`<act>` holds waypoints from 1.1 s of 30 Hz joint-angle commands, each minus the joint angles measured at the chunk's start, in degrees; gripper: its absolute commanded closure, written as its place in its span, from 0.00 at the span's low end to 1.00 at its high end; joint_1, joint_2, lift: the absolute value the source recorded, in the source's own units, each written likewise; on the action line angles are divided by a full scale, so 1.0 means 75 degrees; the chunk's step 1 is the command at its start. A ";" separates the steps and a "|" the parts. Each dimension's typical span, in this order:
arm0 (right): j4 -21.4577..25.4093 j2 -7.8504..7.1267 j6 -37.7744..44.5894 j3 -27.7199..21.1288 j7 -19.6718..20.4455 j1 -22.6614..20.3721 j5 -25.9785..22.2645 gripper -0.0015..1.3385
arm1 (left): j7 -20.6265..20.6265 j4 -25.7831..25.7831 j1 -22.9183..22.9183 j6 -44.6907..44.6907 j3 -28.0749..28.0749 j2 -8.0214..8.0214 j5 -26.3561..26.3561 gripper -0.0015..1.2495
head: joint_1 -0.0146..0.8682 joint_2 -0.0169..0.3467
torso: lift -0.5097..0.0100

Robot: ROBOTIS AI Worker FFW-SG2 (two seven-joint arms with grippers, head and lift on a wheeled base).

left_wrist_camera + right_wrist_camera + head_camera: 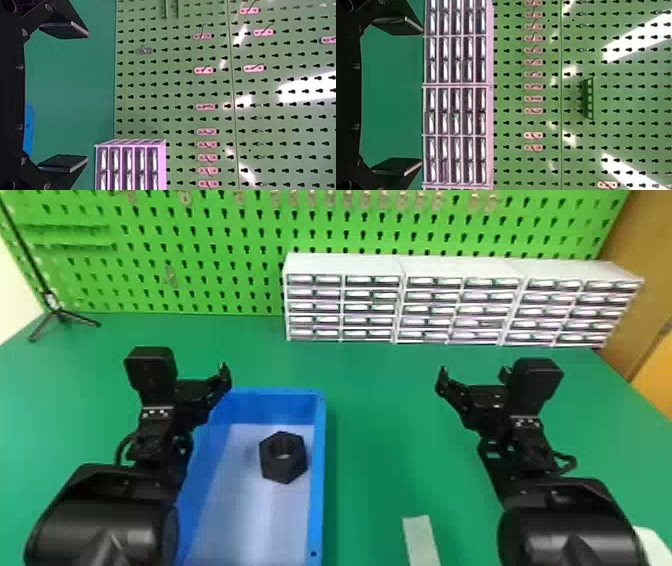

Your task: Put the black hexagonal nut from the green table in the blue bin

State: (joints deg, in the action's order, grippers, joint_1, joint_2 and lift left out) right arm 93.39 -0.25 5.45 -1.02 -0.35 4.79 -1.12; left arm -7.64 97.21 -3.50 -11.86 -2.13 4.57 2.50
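Note:
The black hexagonal nut lies inside the blue bin, on its pale floor close to the right wall, hole facing up. My left gripper is over the bin's far left corner, away from the nut; in the left wrist view that gripper stands open with nothing between its fingers. My right gripper is above the green table, well to the right of the bin. In the right wrist view the same gripper is open and holds nothing.
White drawer cabinets line the table's back right, before a green pegboard. A black tripod stands at the back left. A pale strip lies near the front, between the bin and my right arm.

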 commanded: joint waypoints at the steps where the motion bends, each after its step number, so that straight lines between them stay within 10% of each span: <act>1: 0.0017 -0.0036 0.0024 -0.0017 0.0000 -0.0005 -0.0086 0.10 | 0.0000 0.0000 0.0021 -0.0001 0.0003 0.0001 0.0006 0.14 | 0.79 0.12 | 0.80; 33: 0.0415 0.0011 0.0375 -0.0239 0.0000 -0.0251 -0.0074 0.10 | 0.0000 0.0105 -0.0037 -0.0012 -0.0067 0.0001 0.0100 0.14 | 0.79 0.12 | 0.80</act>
State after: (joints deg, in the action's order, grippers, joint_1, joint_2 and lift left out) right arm 96.50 -0.12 8.26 -2.78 -0.35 2.87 -1.68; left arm -7.64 97.84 -3.74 -11.90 -2.71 4.56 3.13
